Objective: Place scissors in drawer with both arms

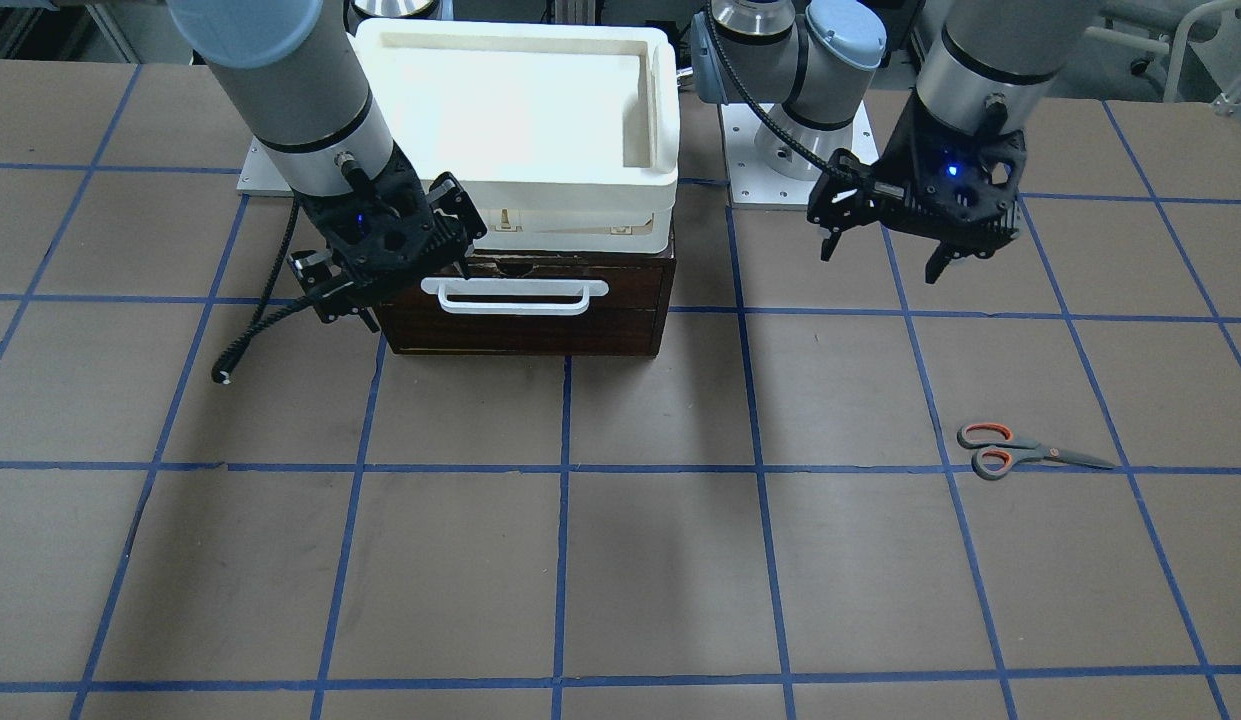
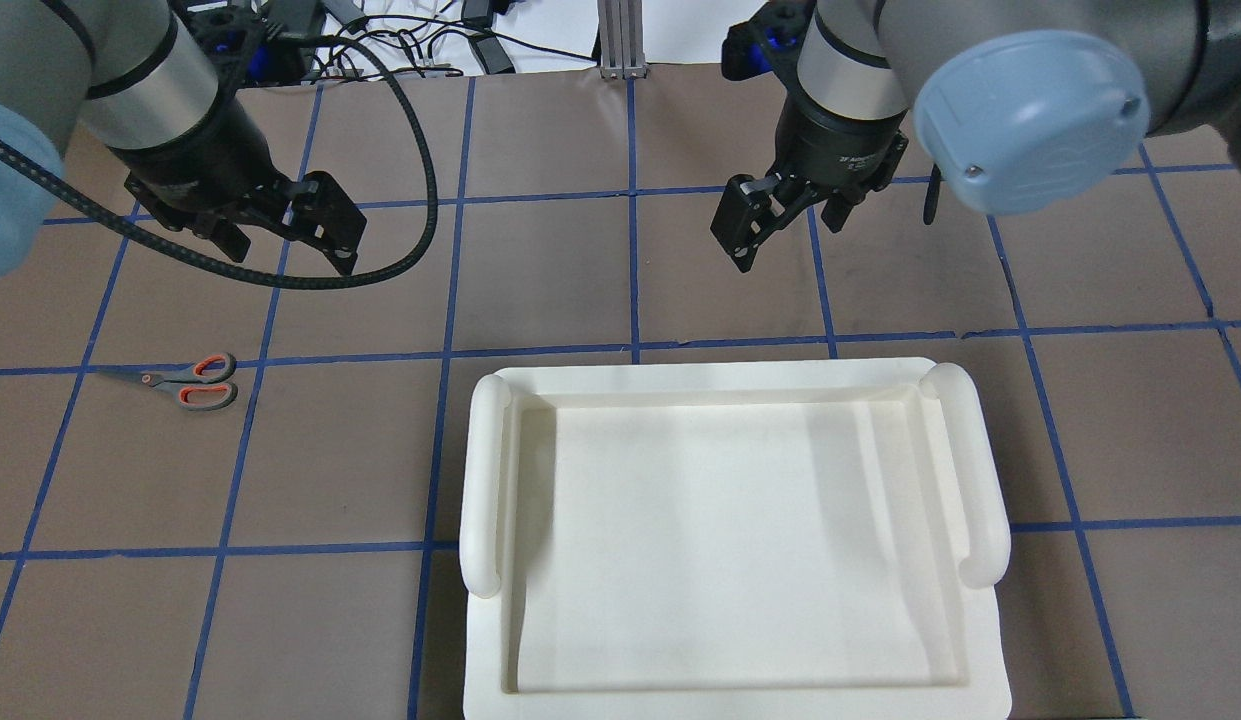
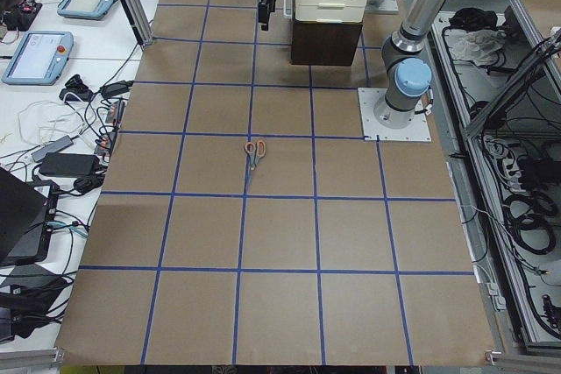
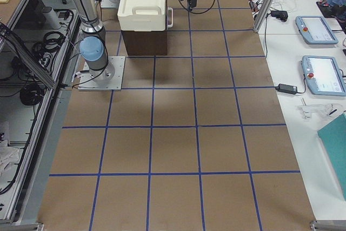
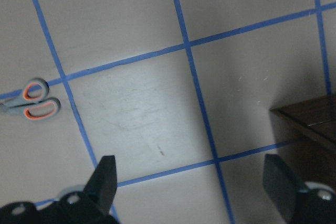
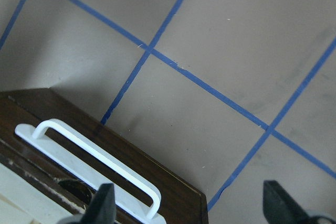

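The scissors (image 1: 1020, 452), grey handles lined orange, lie flat on the brown table, also in the overhead view (image 2: 185, 380) and the left wrist view (image 5: 31, 100). The dark-brown drawer (image 1: 525, 320) is shut, its white bar handle (image 1: 520, 293) facing the table's middle; the handle also shows in the right wrist view (image 6: 94, 166). My left gripper (image 1: 880, 260) is open and empty, hovering well back from the scissors (image 2: 285, 250). My right gripper (image 1: 395, 285) is open and empty, beside the drawer's front corner above the handle's end (image 2: 785, 235).
A white plastic bin (image 1: 520, 110) sits on top of the drawer cabinet and hides it in the overhead view (image 2: 730, 540). A black cable (image 1: 250, 335) loops out from the right wrist, clear of the table. Blue tape lines grid the table.
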Controlling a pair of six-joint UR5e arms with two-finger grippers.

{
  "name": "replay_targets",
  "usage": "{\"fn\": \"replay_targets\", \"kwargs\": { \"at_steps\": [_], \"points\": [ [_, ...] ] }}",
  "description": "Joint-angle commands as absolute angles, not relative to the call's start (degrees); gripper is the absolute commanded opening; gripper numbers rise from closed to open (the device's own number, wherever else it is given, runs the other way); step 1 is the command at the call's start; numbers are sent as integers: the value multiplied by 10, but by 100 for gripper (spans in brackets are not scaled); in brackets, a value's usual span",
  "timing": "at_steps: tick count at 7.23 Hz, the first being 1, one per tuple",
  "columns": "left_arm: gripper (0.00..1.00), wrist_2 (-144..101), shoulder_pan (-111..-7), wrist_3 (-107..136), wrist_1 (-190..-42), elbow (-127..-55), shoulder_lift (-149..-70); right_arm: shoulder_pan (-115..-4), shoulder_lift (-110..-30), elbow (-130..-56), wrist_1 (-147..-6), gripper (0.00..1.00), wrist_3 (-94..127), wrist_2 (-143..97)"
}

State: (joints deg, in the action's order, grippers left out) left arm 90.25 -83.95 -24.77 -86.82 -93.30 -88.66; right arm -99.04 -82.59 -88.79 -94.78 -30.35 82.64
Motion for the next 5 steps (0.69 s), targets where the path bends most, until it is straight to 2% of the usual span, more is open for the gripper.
{"fn": "replay_targets", "kwargs": {
  "at_steps": [1, 2, 5],
  "points": [
    [100, 904, -757, -510, -810, -951, -934, -991, -798, -886, -948, 96, -491, 811],
    [100, 928, -733, -618, -800, -966, -960, -991, -786, -884, -948, 92, -565, 809],
    [100, 959, -619, -920, -758, -973, -1025, -997, -737, -866, -883, 93, -696, 760]
  ]
}}
